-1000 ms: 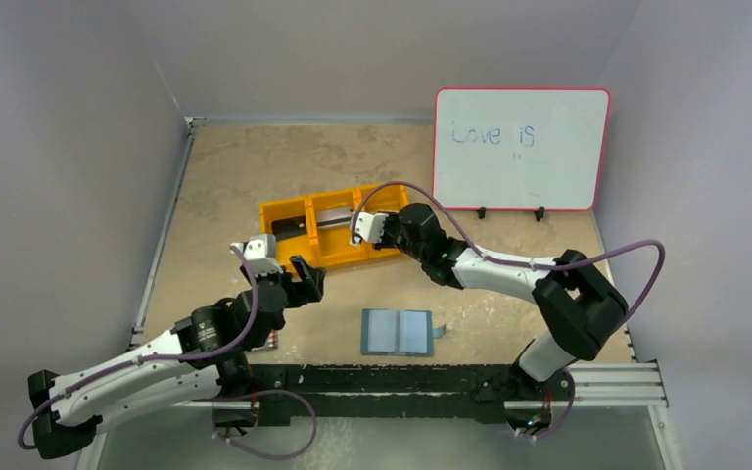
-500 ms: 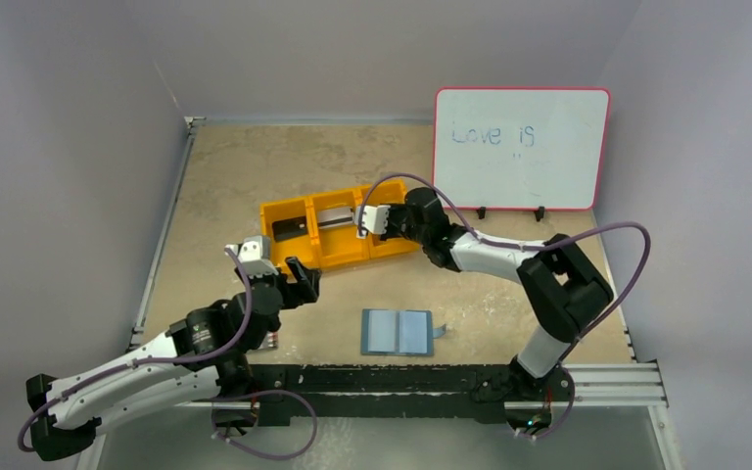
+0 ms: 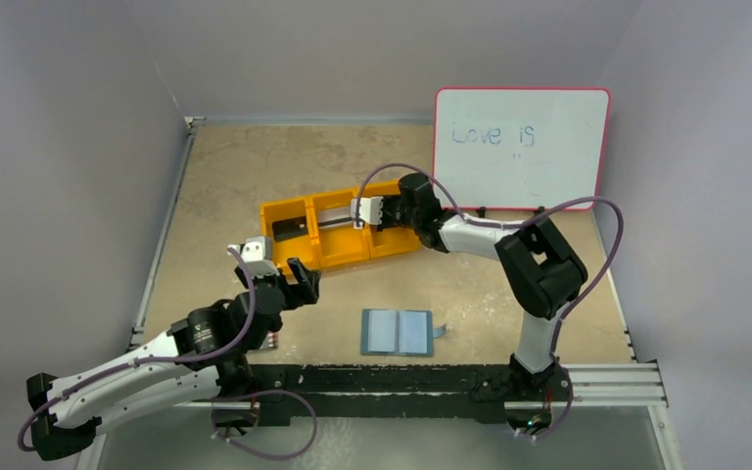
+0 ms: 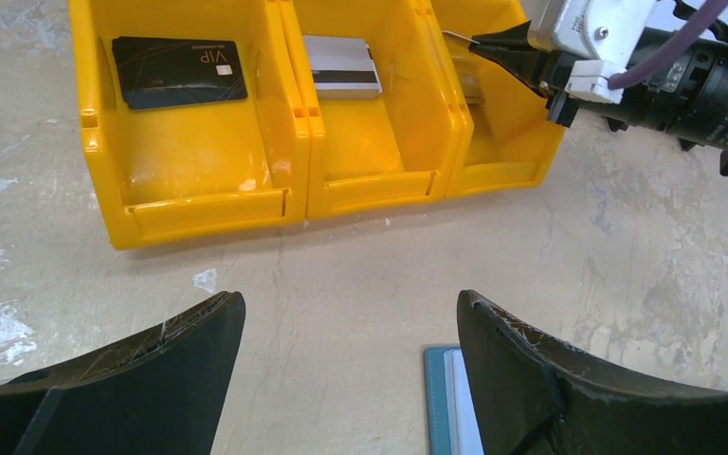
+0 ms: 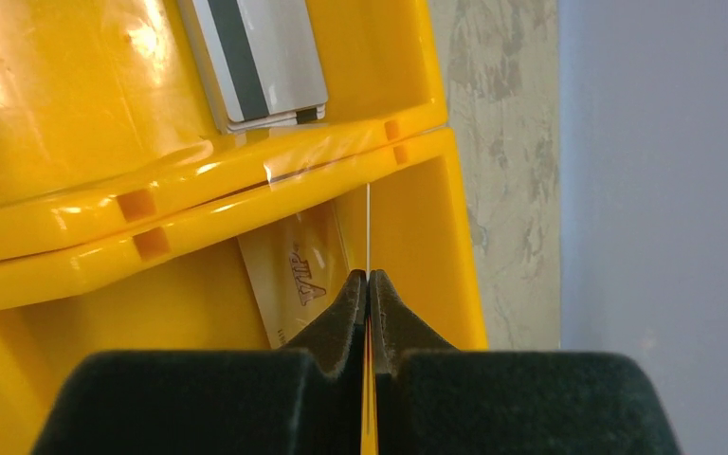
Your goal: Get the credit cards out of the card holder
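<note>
On the surface [image 3: 255, 166], the bin [image 3: 338, 259] sits under my right end effector [image 5: 368, 284], clamped on a card [image 5: 368, 227] standing edge-on, pointing out past the fingertips. The holder [image 3: 398, 332] lies open near my left end effector [image 4: 349, 301], fingers apart.

Top external: fixed high above and behind the near edge, tilted down over the whole beige stone-look table [image 3: 245, 166]. Left wrist: low over mid-surface, facing the far edge between the spread fingers of the left gripper [image 4: 350, 298], orange-yellow three-compartment plastic bin [image 4: 209, 204] close ahead. Right wrist: very close, aimed down and toward the left edge along the thin edge-on card [image 5: 368, 227] pinched in the right gripper [image 5: 368, 277]. Shared by all three: the bin; by both wrist views, its silver-grey striped card [image 4: 341, 66].
</note>
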Tool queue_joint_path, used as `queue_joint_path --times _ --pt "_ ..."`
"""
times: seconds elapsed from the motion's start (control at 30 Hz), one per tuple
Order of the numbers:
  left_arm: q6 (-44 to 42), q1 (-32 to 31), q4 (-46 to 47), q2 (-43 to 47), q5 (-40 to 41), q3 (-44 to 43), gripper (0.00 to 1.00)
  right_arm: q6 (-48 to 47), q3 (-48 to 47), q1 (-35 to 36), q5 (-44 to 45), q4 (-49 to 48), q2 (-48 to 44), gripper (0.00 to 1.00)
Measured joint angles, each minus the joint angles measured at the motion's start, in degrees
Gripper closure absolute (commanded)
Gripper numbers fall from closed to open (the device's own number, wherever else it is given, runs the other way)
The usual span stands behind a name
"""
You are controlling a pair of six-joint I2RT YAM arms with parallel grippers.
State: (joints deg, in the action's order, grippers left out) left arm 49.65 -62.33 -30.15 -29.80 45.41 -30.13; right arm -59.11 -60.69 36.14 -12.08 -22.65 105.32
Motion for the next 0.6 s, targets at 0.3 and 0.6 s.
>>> queue_joint_path --times 0.3,0.6 --pt "-0.8 0.0 -0.9 0.1 0.0 0.0 0.18 -2.3 -5.5 -1.7 -2.4 2.6 5.7 0.98" --pt "-0.8 0.0 -0.9 0.0 0.0 0.0 0.18 -4.0 -9.0 -1.8 -2.6 6.8 8.1 0.96"
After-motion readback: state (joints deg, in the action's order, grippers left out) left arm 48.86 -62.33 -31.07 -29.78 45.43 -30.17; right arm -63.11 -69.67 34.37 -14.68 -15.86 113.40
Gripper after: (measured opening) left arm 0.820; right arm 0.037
